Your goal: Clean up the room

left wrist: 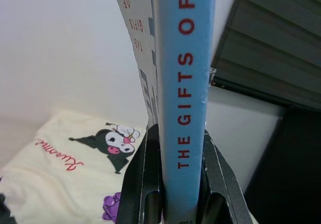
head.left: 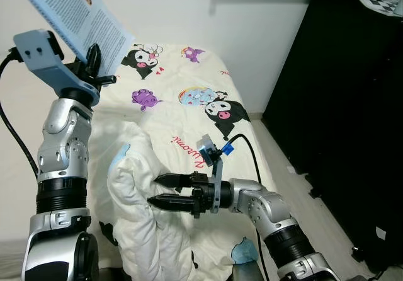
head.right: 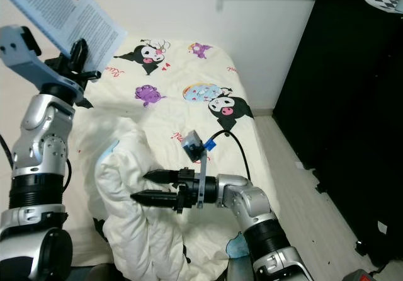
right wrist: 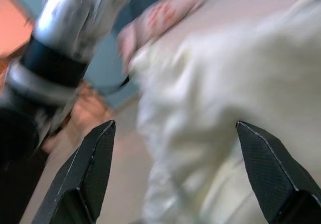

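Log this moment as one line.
left gripper: shut on blue book, raised | right gripper: open at bunched white duvet | bed

Two silver arms carry ribbed black joint bands. Each wrist bears a light-blue camera mount, fed by a black cable. The left gripper (head.left: 94,59) and right gripper (head.left: 165,190) have long, tapered black fingers.

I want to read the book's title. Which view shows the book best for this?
The left wrist view: the book stands spine-on between the left gripper's fingers, reading "THE GIFTS OF". Both eye views show its printed cover raised over the bed, text too small.
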{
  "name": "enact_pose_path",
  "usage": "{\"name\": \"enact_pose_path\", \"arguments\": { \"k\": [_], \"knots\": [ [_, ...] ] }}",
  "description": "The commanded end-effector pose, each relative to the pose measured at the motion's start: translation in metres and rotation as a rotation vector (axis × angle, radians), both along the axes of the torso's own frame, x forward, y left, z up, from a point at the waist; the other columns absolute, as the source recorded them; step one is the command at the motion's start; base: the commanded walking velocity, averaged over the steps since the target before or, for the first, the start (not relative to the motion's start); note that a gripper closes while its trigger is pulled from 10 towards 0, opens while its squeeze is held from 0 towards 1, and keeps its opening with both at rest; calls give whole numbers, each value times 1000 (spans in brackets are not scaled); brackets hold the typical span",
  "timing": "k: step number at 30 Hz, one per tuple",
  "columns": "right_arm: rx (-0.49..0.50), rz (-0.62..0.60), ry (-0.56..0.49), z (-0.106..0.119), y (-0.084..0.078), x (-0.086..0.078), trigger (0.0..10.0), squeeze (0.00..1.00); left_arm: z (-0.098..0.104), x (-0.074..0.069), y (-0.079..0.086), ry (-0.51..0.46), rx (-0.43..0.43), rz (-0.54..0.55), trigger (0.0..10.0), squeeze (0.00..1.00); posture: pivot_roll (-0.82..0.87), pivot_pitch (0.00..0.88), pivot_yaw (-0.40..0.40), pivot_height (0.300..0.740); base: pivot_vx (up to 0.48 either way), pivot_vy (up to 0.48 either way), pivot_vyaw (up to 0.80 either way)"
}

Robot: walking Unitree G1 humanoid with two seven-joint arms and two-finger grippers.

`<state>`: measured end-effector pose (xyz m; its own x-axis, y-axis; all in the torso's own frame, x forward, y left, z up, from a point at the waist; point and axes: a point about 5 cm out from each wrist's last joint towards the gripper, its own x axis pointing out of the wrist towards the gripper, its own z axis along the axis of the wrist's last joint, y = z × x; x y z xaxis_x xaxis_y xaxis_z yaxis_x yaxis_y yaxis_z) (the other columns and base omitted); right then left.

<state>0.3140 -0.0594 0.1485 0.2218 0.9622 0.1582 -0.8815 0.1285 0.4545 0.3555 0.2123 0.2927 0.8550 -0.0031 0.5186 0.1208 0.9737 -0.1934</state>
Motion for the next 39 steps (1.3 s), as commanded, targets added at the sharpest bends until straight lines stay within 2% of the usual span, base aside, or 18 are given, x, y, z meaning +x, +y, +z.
{"name": "enact_pose_path", "arguments": {
  "k": [1,2,3,7,8,9,11,15,18,19,21,23,25,26,28,31,33,39],
  "knots": [
    [78,-123,14,9,-15,13,10000,780,16,-4,-10,-64,24,-31,2941,0,-62,0,-88,481,0,0,0],
    [122,-166,28,13,-22,17,10000,282,18,-5,-14,-67,21,-62,2824,0,-62,0,-88,481,0,0,0],
    [170,-227,40,17,-32,21,10000,0,18,-8,-26,-63,57,-133,2824,0,-60,0,-87,481,0,0,0],
    [224,-312,55,22,-48,26,10000,0,13,-14,-52,-29,170,-285,3725,0,-54,0,-88,481,0,0,0],
    [218,-352,46,23,-58,26,10000,0,1,-20,-71,26,330,-388,4471,0,-51,0,-89,481,0,0,0],
    [218,-352,46,23,-58,26,10000,0,1,-20,-71,26,330,-388,4471,0,-51,0,-89,481,0,0,0],
    [216,-372,17,26,-74,20,10000,0,-30,-31,-91,145,529,-543,5725,0,-45,0,-82,481,0,0,0],
    [138,-442,-6,19,-98,13,10000,0,-73,-40,-105,281,672,-629,6431,0,-54,0,-71,481,0,0,0],
    [123,-476,-5,17,-108,12,10000,0,-87,-39,-108,336,690,-605,6471,0,-57,0,-64,481,0,0,0],
    [141,-535,-7,20,-123,10,10000,0,-123,-28,-103,533,634,-461,4980,0,-69,0,-43,481,0,0,0],
    [154,-558,-8,22,-128,9,10000,0,-139,-27,-101,627,592,-400,4980,0,-69,0,-43,481,0,0,0],
    [154,-558,-8,22,-128,9,10000,0,-139,-27,-101,627,592,-400,4980,0,-69,0,-43,481,0,0,0],
    [165,-572,-10,23,-127,8,10000,0,-165,-24,-69,777,526,-152,6000,0,-69,0,-29,481,0,0,0],
    [165,-572,-10,23,-127,8,10000,0,-165,-24,-69,777,526,-152,6000,0,-69,0,-29,481,0,0,0],
    [148,-558,8,18,-118,6,10000,0,-186,-31,-20,899,519,69,4980,0,-64,0,-31,481,0,0,0],
    [148,-558,8,18,-118,6,10000,0,-186,-31,-20,899,519,69,4980,0,-64,0,-31,481,0,0,0],
    [110,-541,34,9,-109,4,10000,0,-201,-53,34,1028,691,214,4745,0,-48,0,-34,481,0,0,0],
    [81,-532,68,1,-104,3,10000,0,-179,-90,95,1170,1104,320,4784,0,-22,0,-42,481,0,0,0]
  ]
}}
